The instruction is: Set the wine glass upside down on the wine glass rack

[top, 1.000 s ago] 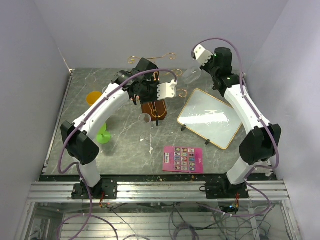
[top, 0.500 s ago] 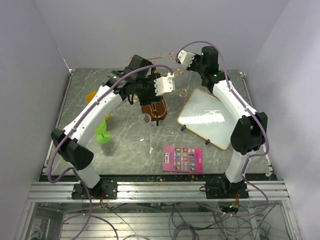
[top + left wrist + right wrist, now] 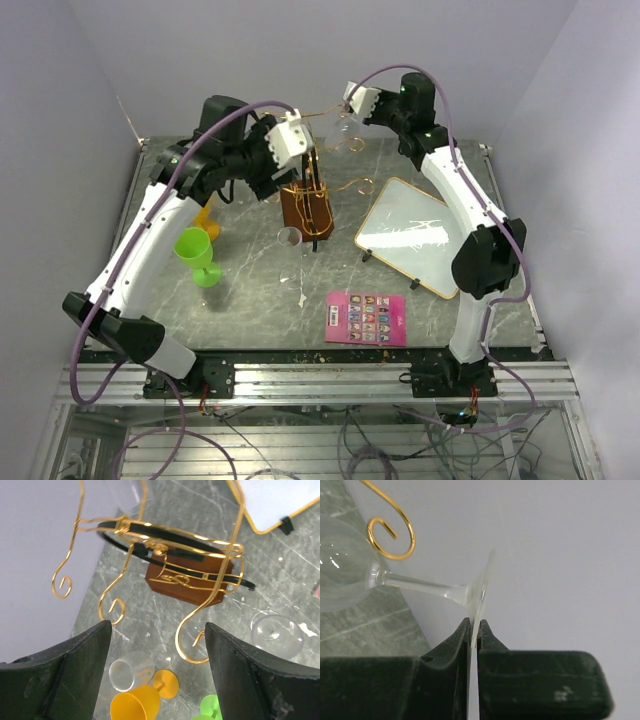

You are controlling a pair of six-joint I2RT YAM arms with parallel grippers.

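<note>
Pinching wine glass (image 3: 415, 585) by foot rim w/ R gripper (image 3: 474, 630), up high at far centre; stem ~upright, bowl hanging down beside scroll tip (image 3: 390, 535) of wine glass rack (image 3: 312, 185), just near-left. L gripper (image 3: 156, 647) spread wide, empty, left of rack

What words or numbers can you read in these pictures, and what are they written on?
No text can be read anywhere.
Pink card: rows of tiny pictures; any writing on it is too small to read.
Whiteboard: only faint scribbly marks, no word or number I can make out.
</note>
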